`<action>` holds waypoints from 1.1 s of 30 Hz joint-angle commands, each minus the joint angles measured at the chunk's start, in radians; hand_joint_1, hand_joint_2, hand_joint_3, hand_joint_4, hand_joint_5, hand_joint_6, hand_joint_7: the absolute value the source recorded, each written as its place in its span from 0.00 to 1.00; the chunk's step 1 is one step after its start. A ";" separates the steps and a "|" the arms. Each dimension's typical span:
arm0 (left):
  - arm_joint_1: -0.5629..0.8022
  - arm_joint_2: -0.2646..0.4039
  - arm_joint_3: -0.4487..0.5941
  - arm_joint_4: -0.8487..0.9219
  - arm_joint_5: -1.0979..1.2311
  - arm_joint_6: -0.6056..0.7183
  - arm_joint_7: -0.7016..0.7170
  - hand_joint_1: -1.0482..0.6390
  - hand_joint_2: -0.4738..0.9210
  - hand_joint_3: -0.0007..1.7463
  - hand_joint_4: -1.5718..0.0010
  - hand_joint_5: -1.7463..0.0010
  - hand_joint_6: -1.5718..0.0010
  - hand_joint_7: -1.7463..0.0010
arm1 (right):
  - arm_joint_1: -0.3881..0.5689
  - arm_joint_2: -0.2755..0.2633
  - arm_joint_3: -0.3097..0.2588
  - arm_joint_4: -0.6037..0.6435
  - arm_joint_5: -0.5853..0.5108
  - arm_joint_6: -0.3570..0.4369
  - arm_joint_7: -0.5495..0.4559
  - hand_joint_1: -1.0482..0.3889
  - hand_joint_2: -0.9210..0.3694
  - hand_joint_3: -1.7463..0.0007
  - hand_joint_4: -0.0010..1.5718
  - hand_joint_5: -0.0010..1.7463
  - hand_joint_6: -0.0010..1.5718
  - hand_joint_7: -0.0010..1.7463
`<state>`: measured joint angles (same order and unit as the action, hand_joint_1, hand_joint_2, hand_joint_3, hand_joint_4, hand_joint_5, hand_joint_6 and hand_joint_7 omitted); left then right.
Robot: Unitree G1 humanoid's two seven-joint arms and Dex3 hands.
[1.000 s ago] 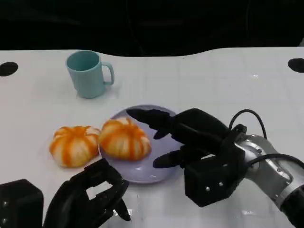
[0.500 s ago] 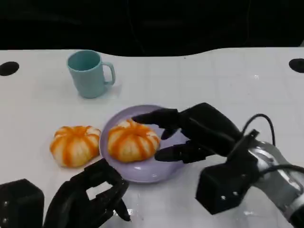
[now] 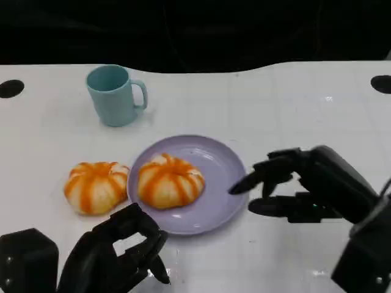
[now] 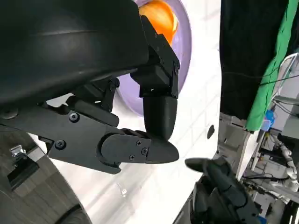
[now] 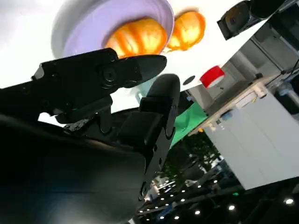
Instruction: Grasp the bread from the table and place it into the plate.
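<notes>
On the white counter [image 3: 293, 104], the right hand [image 3: 317, 186] is cut off at the head view's lower right edge, and the left hand [image 3: 116, 253] at its lower edge. In the left wrist view much of the lavender plate [image 3: 217, 165] is hidden behind black fingers [image 4: 159, 109]. The bread [image 3: 170, 180] is seen resting on the plate's left part: a round, orange-and-cream ribbed bun. A second like bun [image 3: 96, 186] lies just beside the plate. The right hand's fingers are spread, holding nothing; the left's are curled in, empty. A teal mug [image 3: 113, 94] stands farther back.
</notes>
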<state>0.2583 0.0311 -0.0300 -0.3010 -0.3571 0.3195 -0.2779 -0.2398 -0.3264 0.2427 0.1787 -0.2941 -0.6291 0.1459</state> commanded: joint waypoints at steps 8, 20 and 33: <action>-0.002 0.008 0.008 -0.002 0.001 0.000 0.008 0.29 1.00 0.19 0.53 0.00 0.62 0.06 | 0.203 -0.064 -0.081 -0.160 0.291 0.119 0.190 0.42 0.00 0.92 0.41 1.00 0.41 0.82; 0.006 0.016 0.013 -0.019 -0.002 0.009 0.006 0.28 1.00 0.18 0.53 0.00 0.62 0.05 | 0.399 -0.060 -0.121 -0.417 0.510 0.491 0.335 0.46 0.00 0.88 0.46 1.00 0.34 1.00; -0.005 0.021 0.023 0.000 -0.007 0.004 -0.003 0.28 1.00 0.19 0.53 0.00 0.62 0.06 | 0.346 0.003 -0.128 -0.247 0.439 0.346 0.347 0.47 0.00 0.88 0.48 1.00 0.37 1.00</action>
<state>0.2541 0.0377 -0.0201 -0.3123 -0.3586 0.3241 -0.2781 0.1285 -0.3312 0.1280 -0.1069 0.1514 -0.2460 0.4886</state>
